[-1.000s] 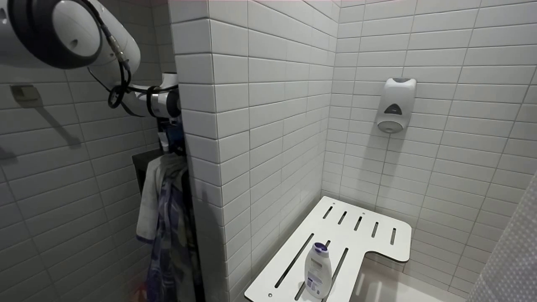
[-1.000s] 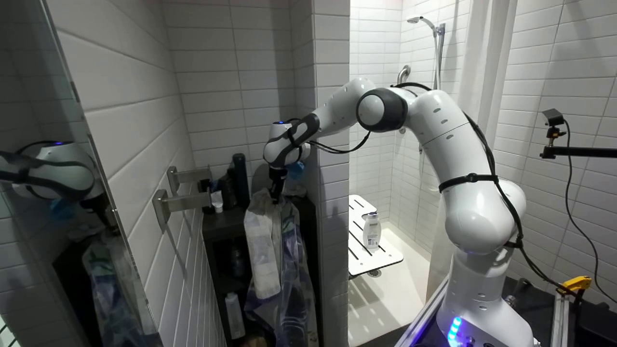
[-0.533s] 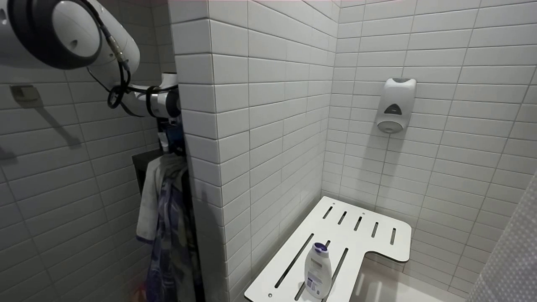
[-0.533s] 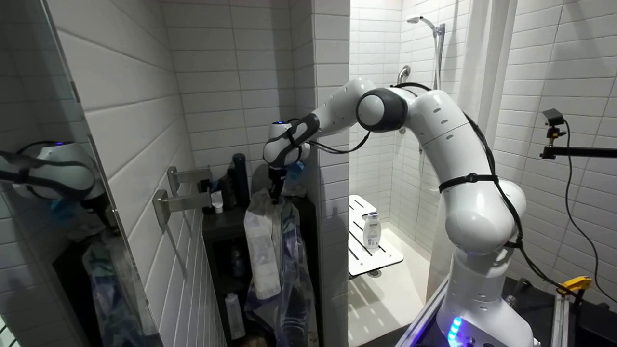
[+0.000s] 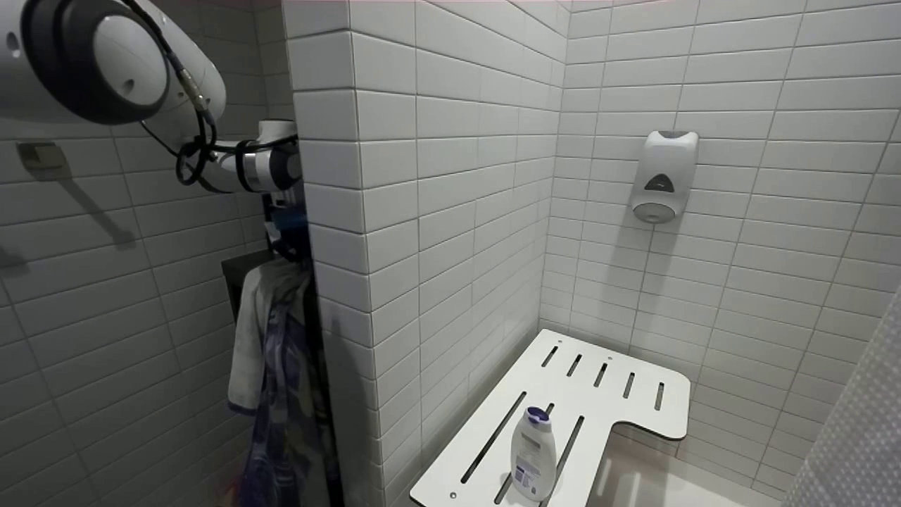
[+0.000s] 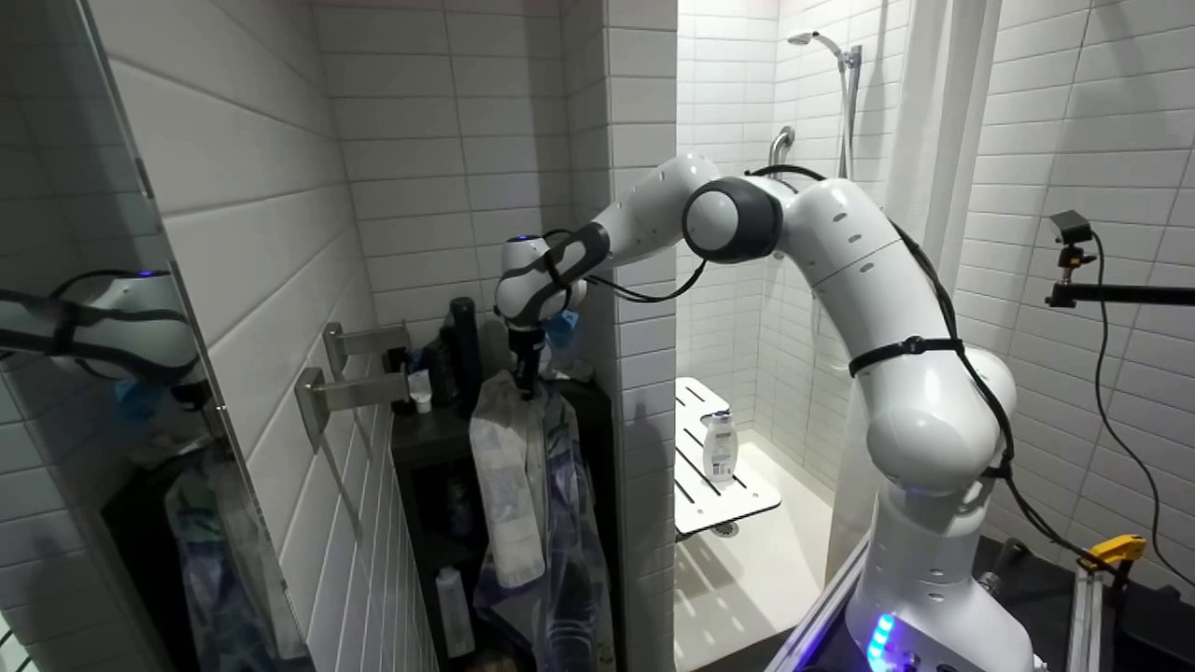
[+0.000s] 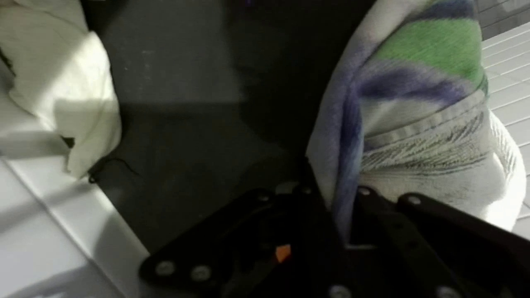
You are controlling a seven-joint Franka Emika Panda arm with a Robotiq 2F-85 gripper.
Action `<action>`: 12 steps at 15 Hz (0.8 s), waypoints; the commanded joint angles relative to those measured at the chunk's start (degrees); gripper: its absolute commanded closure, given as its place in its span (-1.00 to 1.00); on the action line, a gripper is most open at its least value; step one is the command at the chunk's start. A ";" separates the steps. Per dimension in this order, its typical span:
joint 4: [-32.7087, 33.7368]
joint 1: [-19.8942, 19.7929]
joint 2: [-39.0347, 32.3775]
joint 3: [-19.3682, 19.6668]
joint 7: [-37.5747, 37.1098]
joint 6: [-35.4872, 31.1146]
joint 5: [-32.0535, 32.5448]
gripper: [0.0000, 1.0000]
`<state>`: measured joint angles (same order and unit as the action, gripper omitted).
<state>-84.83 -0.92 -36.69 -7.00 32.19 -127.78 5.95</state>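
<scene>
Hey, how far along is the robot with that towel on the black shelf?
Reaching looks done: the hand is at the towel. In hand: its purple fold, pinched between the fingers. Likely left: lifting it clear, since it drapes over the black shelf.

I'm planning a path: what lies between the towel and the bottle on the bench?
Past the towel come the dark shelf, the tiled wall, then part of the bench, in an exterior view.

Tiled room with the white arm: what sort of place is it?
Most likely a bathroom: there's a shower head, a wall-mounted soap dispenser and a towel hanging in front of a dark shelf. Whether it's in a home or somewhere public, I can't tell.
</scene>
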 commanded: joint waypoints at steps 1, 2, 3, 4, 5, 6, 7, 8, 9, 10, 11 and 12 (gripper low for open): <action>9.11 2.13 -6.51 -0.10 0.65 5.38 1.60 0.94; 11.31 2.40 -7.82 -0.29 0.97 7.08 1.52 0.94; 13.16 2.59 -8.88 -0.53 1.38 8.58 1.26 0.94; 15.16 3.02 -10.07 -0.54 1.55 10.02 1.33 0.94; 17.37 3.61 -11.45 -0.45 1.60 11.55 1.55 0.94; 19.28 4.05 -12.50 -0.50 1.90 13.05 1.57 0.94; 21.33 4.59 -13.71 -0.64 2.22 14.29 1.55 0.94; 23.08 5.23 -14.64 -0.69 2.45 15.61 1.68 0.94; 24.85 6.01 -15.58 -0.63 2.65 16.79 2.07 0.94; 26.45 6.81 -16.45 -0.53 2.87 18.05 2.56 0.94; 27.99 7.50 -17.40 -0.46 3.17 19.04 3.03 0.94; 29.28 8.04 -18.08 -0.35 3.40 20.06 3.46 0.94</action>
<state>-62.62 4.94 -48.60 -7.16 34.53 -110.02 8.42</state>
